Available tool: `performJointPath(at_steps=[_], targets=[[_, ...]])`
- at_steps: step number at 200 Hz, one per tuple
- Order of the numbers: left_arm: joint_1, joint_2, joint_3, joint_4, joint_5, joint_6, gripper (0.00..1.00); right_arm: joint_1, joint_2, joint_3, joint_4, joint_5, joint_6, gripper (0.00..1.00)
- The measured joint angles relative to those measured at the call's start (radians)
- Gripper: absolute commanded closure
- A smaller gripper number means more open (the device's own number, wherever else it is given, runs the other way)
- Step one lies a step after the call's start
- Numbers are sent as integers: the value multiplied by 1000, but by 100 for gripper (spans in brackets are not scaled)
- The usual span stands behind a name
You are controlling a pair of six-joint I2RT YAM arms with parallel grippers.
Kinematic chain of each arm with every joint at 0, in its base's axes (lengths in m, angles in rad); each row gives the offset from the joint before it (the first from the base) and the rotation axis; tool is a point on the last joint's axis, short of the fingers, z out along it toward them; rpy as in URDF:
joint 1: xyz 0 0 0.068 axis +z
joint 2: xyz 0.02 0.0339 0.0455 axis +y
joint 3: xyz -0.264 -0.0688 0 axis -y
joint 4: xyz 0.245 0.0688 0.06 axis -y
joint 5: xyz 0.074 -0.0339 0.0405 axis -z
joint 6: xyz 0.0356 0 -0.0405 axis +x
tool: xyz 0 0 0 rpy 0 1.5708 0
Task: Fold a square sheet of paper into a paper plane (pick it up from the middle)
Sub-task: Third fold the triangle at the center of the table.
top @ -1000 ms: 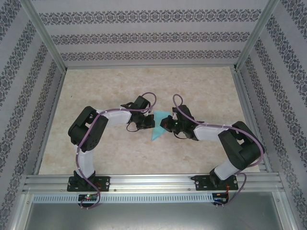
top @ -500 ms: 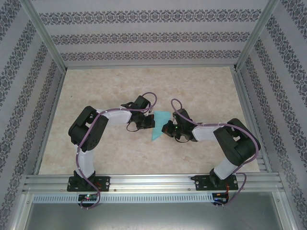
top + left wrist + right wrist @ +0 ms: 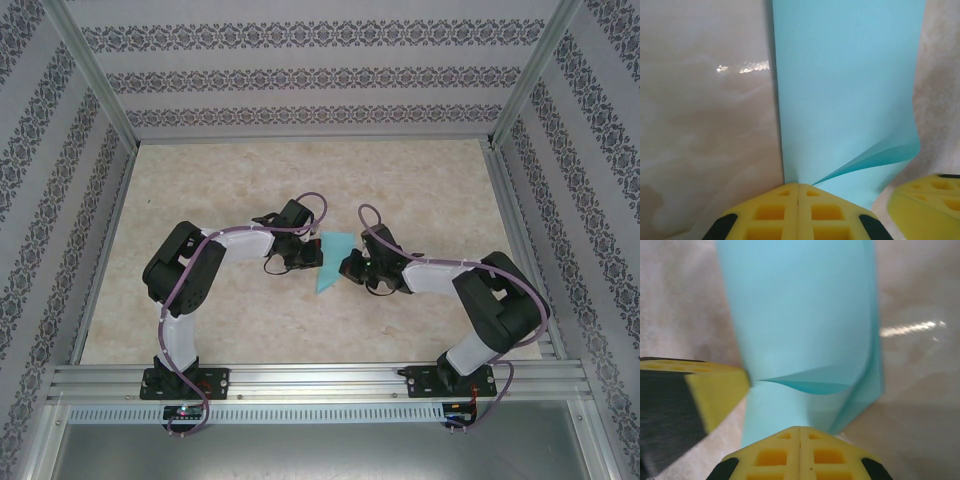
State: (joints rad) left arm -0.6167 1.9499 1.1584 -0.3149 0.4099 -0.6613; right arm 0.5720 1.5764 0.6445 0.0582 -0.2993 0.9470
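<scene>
In the middle of the bench (image 3: 250, 180), between the two arms, the square sheet of paper (image 3: 332, 262) lies partly folded. The step in hand looks like setting a crease. The left gripper (image 3: 312, 255) has its fingers pressed together, tips at the sheet's left edge. The right gripper (image 3: 347, 266) is closed the same way at the right edge. Whether either nips a layer or only bears down on it, the wrist views are too close to tell.

The next move probably calls for one gripper pinning the paper while the other's closed tip runs along the fold, gently, so the thin sheet does not skid.

The paper is plain teal. From above it is a narrow shape tapering to a point toward the arms' bases. One layer curls up off the layer beneath, not yet flat.
</scene>
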Motion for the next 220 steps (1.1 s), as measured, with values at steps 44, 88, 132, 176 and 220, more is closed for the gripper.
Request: performJointPath(at_steps=[44,88,132,176,220], targets=[[0,0,0,0,0,0,100,15,10,97,-23,17,-15,100],[0,0,0,0,0,0,100,15,82,101,-62,43,-15,100],[0,0,0,0,0,-2,100,5,93,100,-103,87,-12,100],[0,0,-2,0,-5,-6,100,-14,90,68,-69,92,6,100],[-1,-1,-13,19,-3,-20,100,-38,70,46,-56,99,25,100]])
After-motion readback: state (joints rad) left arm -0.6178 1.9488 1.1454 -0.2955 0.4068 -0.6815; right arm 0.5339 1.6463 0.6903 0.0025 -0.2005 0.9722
